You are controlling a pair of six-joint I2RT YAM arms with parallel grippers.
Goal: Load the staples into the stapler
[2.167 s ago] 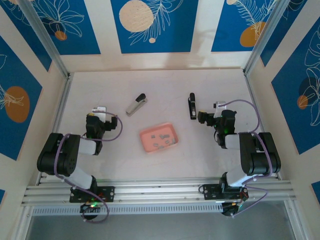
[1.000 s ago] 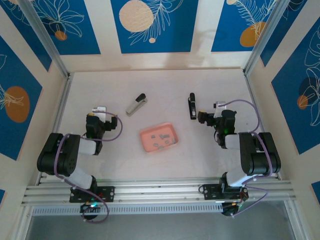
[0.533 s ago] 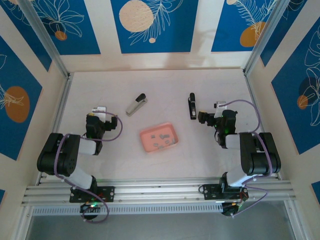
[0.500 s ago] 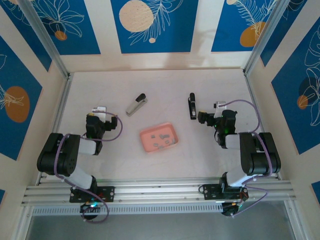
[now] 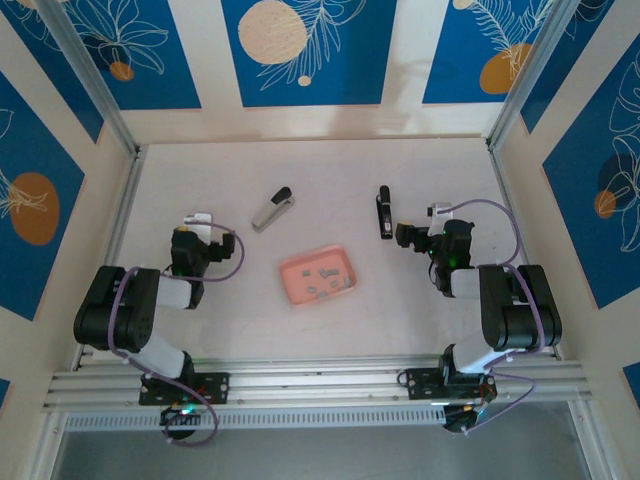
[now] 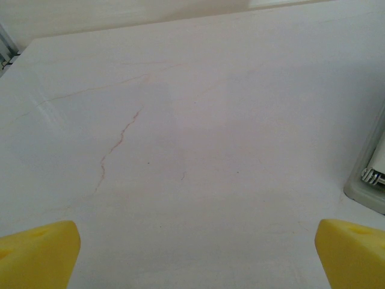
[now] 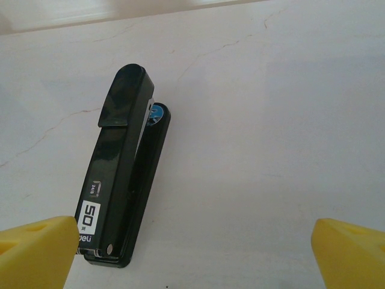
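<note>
Two staplers lie closed on the table: a black stapler [image 5: 383,212] [image 7: 123,186] at the back right and a grey-white stapler [image 5: 272,209] at the back centre. The staples [image 5: 326,279], several tiny grey strips, lie in a shallow pink tray [image 5: 289,272] mid-table. My right gripper [image 5: 411,235] [image 7: 195,262] is open just right of the black stapler's near end, with nothing between its yellow fingertips [image 7: 37,251]. My left gripper [image 5: 196,230] [image 6: 195,262] is open over bare table at the left, its yellow fingertips [image 6: 36,254] far apart and empty.
The white table [image 5: 330,330] is walled by blue-patterned panels on three sides, with metal rails along the left and right edges. A pale grey object's corner [image 6: 368,180] shows at the right edge of the left wrist view.
</note>
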